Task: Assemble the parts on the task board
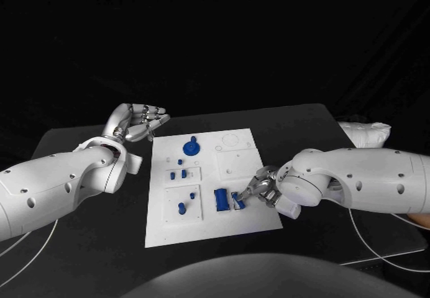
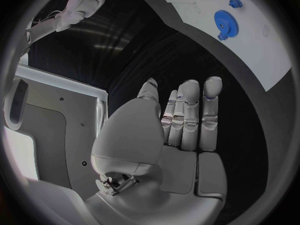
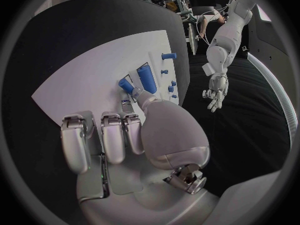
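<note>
Two robot hands are showing in my head view. My left robot hand [image 1: 139, 121] is hovering over the black tabletop [image 1: 81, 149] just beside the task board's [image 1: 242, 220] far left corner, fingers spread and holding nothing. My right robot hand [image 1: 260, 186] is reaching onto the board's near right part, fingertips at a small blue peg [image 1: 238, 200] beside a blue cylinder [image 1: 220, 199]. A blue gear [image 1: 191, 148] is lying near the far edge.

Left wrist view: the fingers [image 2: 190, 115] are lying straight and apart, empty.

Right wrist view: I am seeing the thumb touching the peg [image 3: 127, 86], but I cannot tell whether it is pinched.
</note>
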You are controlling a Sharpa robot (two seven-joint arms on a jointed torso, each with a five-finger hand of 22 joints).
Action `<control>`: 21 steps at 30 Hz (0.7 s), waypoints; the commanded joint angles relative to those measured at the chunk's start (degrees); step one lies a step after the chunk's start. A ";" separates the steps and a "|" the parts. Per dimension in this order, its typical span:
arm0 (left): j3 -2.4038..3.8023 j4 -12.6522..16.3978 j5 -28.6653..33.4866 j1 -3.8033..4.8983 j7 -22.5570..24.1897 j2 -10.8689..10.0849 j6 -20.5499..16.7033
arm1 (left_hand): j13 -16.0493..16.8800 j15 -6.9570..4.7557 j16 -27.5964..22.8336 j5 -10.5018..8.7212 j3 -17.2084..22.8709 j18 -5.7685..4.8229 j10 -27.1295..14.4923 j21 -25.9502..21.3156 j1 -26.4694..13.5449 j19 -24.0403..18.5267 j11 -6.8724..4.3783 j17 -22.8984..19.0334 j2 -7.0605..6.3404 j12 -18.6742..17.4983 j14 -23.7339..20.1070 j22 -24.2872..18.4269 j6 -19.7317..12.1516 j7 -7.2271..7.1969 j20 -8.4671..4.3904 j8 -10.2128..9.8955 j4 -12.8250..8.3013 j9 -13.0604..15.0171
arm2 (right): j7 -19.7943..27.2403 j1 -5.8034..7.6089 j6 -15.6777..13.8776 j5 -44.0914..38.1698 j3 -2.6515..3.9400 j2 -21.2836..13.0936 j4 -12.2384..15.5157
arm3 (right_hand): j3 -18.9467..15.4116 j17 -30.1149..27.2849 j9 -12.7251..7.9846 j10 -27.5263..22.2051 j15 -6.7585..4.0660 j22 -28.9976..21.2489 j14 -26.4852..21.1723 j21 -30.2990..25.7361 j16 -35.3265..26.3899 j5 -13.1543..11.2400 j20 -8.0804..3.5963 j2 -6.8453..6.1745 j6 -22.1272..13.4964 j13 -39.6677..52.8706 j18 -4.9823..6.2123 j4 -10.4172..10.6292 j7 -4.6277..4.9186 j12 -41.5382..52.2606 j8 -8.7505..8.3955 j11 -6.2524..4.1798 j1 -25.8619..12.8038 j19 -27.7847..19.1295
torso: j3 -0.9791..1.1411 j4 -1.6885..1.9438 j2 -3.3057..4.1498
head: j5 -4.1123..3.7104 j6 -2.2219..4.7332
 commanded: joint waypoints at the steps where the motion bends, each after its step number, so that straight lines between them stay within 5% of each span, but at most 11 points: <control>1: 0.04 0.20 0.14 0.04 0.22 0.06 0.60 | -0.02 0.19 -0.15 0.17 -0.24 0.83 0.24 -0.27 0.07 0.43 -0.04 -0.05 0.71 0.00 0.05 -0.05 -0.18 0.24 0.05 -0.20 0.00 -0.05 | 0.22 -0.10 0.88 -0.45 -0.04 0.30 0.15 | -0.44 15.06 -0.10 5.90 -0.20 15.09 6.07 0.26 0.23 -0.24 -0.03 -0.16 0.05 15.06 -0.82 -0.04 0.25 0.22 -0.21 0.46 -0.59 6.00 | -0.01 -0.02 -0.01 | 0.08 0.00; 21: 0.04 0.13 0.18 0.04 0.20 0.17 0.74 | -0.02 0.19 -0.15 0.17 -0.24 0.83 0.24 -0.27 0.07 0.43 -0.04 -0.05 0.71 0.00 0.05 -0.05 -0.18 0.24 0.05 -0.20 0.00 -0.05 | -0.48 -0.10 0.72 -4.23 -0.04 -0.15 0.58 | -5.67 15.06 -1.00 5.90 0.23 15.09 6.07 0.26 0.23 -3.62 0.34 -2.49 0.66 15.06 -0.82 2.88 0.99 0.22 -1.26 1.09 -5.27 6.00 | -0.05 -0.01 -0.03 | -0.05 0.00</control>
